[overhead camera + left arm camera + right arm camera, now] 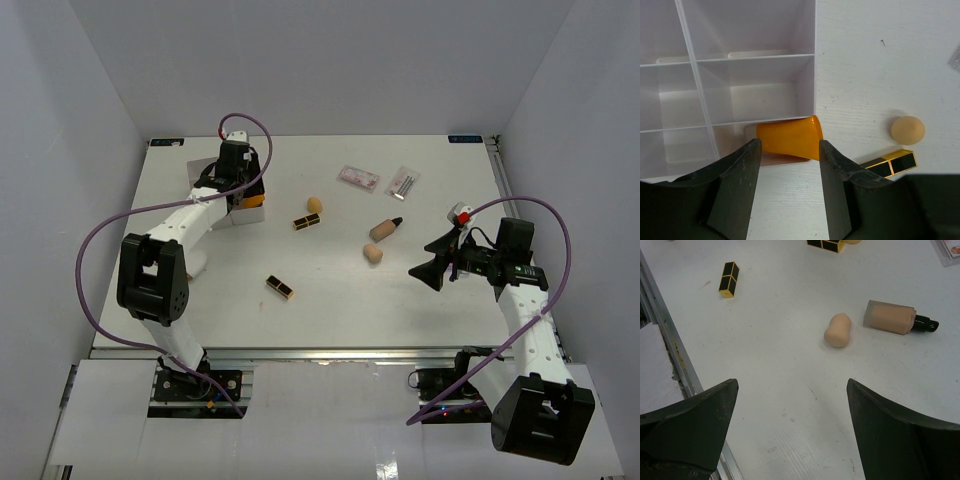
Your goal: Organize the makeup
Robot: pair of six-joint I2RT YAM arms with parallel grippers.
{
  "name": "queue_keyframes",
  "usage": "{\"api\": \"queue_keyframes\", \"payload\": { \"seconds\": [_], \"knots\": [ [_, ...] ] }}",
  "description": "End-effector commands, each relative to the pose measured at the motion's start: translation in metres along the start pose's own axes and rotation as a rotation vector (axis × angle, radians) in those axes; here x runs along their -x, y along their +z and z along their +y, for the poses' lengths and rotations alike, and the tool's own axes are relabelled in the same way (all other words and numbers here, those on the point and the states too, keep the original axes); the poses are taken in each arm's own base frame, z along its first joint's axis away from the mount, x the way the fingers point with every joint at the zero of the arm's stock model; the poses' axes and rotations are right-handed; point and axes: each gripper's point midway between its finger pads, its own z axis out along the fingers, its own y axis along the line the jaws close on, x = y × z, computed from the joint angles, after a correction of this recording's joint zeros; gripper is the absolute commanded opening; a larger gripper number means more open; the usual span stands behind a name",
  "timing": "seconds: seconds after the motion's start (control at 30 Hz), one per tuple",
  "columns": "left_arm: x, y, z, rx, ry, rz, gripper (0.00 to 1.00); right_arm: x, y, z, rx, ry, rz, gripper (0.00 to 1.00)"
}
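Note:
My left gripper (pixel 789 146) is open over the white compartmented box (pixel 700 65), at the back left in the top view (pixel 222 215). The orange tube (pixel 789 137) lies in the box's near right compartment, just beyond the fingertips, its wide end over the rim. Loose on the table are two black-and-gold lipsticks (pixel 307 221) (pixel 280 288), two beige sponges (pixel 315 204) (pixel 373 254), the tan black-capped bottle (pixel 385 228) and two clear packets (pixel 358 178) (pixel 403 182). My right gripper (pixel 432 270) is open and empty, above bare table near one sponge (pixel 838 331) and the bottle (pixel 892 317).
The table's metal front rail (pixel 665 340) runs along the left of the right wrist view. One sponge (pixel 907 130) and one lipstick (pixel 890 164) lie just right of the box. White walls stand on three sides of the table.

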Motion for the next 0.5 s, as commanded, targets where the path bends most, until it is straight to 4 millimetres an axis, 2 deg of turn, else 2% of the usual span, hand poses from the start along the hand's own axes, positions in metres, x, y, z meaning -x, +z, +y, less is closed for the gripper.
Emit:
{"api": "queue_keyframes", "payload": {
  "seconds": [0.0, 0.23, 0.3, 0.37, 0.47],
  "knots": [
    [0.012, -0.017, -0.004, -0.045, -0.015, -0.037, 0.61, 0.004, 0.0, 0.001, 0.017, -0.031, -0.023, 0.96],
    [0.008, -0.019, -0.002, -0.038, -0.013, -0.03, 0.59, 0.005, 0.0, 0.001, 0.016, -0.033, -0.026, 0.96],
    [0.014, -0.026, -0.003, -0.05, -0.021, -0.045, 0.59, 0.005, 0.0, 0.002, 0.019, -0.034, -0.026, 0.96],
    [0.021, -0.041, -0.005, -0.074, -0.033, -0.064, 0.6, 0.005, -0.001, 0.003, 0.023, -0.039, -0.028, 0.96],
    [0.029, -0.07, -0.005, -0.107, -0.058, -0.098, 0.67, 0.006, -0.001, 0.006, 0.038, -0.047, -0.032, 0.96]
  ]
}}
